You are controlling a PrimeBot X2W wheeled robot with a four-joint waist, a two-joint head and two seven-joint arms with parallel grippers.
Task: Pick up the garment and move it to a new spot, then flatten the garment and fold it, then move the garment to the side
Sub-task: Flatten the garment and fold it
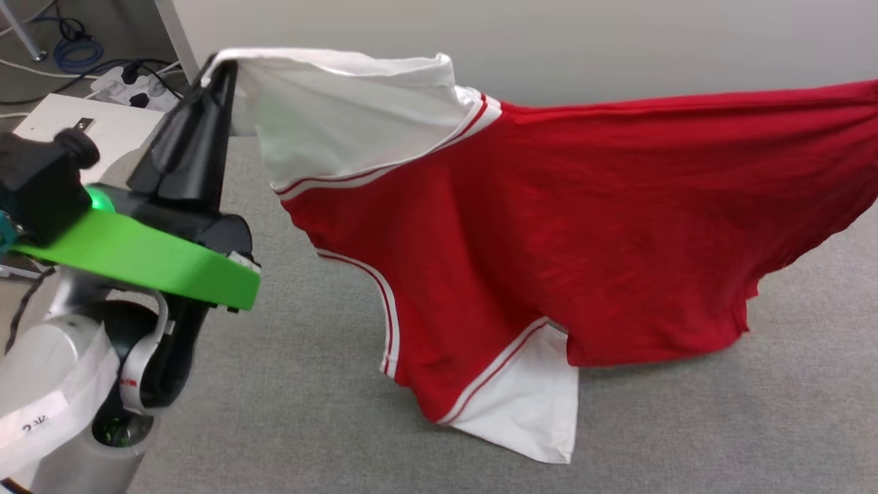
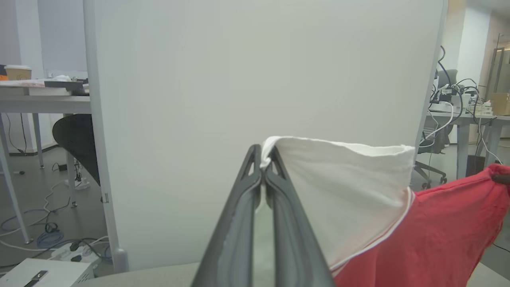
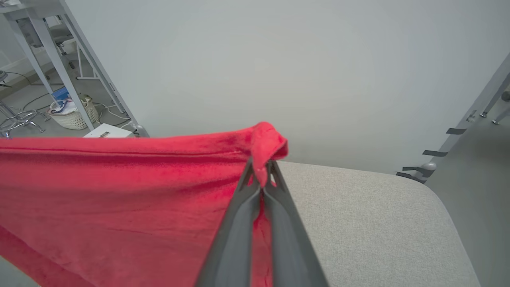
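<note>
The red jersey shirt with white short sleeves (image 1: 549,226) hangs taut above the grey fabric-covered table (image 1: 309,412), one sleeve brushing it. The left gripper (image 1: 218,68) pinches a white sleeve edge, the right gripper (image 3: 261,172) a red corner; lowering both evenly should lay it flat.

No text legible, forearm label (image 1: 33,423) perhaps lettered

Cut by the head view's right edge: right end of the garment (image 1: 617,206). Buried in its white sleeve fold: tips of the left gripper (image 1: 221,65). Sliced off at left and bottom: pale forearm (image 1: 48,363), print on label (image 1: 34,420) unreadable. Blurred: black knob (image 1: 75,147).
</note>
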